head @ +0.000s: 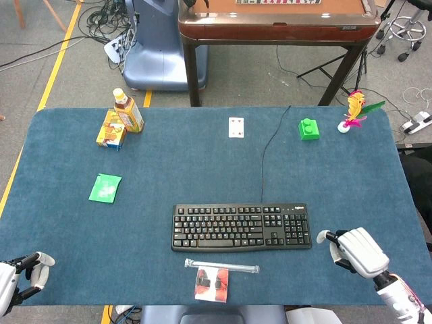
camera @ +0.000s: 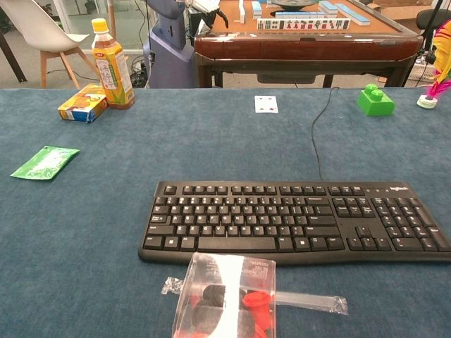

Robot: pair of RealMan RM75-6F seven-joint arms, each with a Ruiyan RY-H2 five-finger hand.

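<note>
Head view caught the white left hand (head: 20, 280) half cut off at the bottom-left corner, fingers apart and empty, the black Logitech-marked plastic keyboard (head: 241, 228) mid-table with its logo too small to read surely, and the white right hand (head: 356, 251) just beside it, loosely spread, holding nothing.

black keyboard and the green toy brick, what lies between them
Only bare blue table cloth lies between the black keyboard and green toy brick, shown in the head view.
</note>
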